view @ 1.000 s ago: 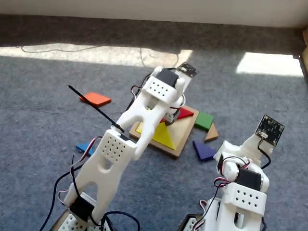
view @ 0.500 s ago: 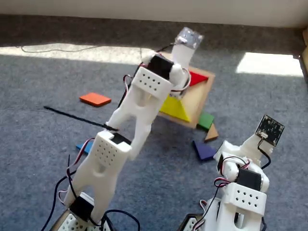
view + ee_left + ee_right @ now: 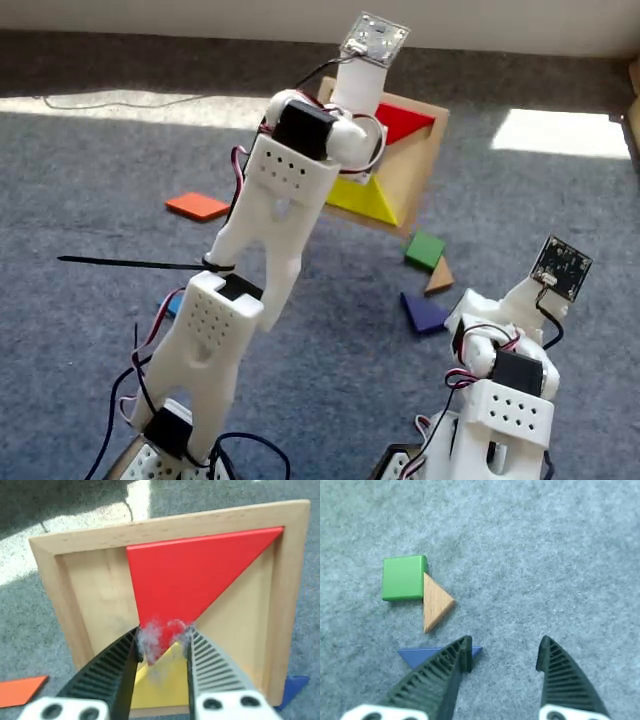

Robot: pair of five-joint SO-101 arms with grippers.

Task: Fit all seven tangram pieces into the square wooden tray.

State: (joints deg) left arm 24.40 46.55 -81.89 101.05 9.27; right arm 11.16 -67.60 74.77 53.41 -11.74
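The square wooden tray (image 3: 415,180) is lifted off the carpet, holding a red triangle (image 3: 400,122) and a yellow triangle (image 3: 365,200). In the left wrist view my left gripper (image 3: 162,642) pinches the near tip of the red triangle (image 3: 190,575), just above the yellow triangle (image 3: 155,685), inside the tray (image 3: 165,525). My right gripper (image 3: 505,655) hangs open over bare carpet. Beside it are a dark blue triangle (image 3: 427,655), a wooden triangle (image 3: 435,602) and a green square (image 3: 404,577).
An orange piece (image 3: 198,206) lies on the carpet left of the tray. A blue piece (image 3: 175,303) peeks out beside the left arm. The green square (image 3: 424,249), wooden triangle (image 3: 439,276) and dark blue triangle (image 3: 424,312) sit between the tray and the right arm.
The left arm has stretched forward, and the tray with the red and yellow triangles has been lifted off the carpet and tilted. The right arm has not moved.
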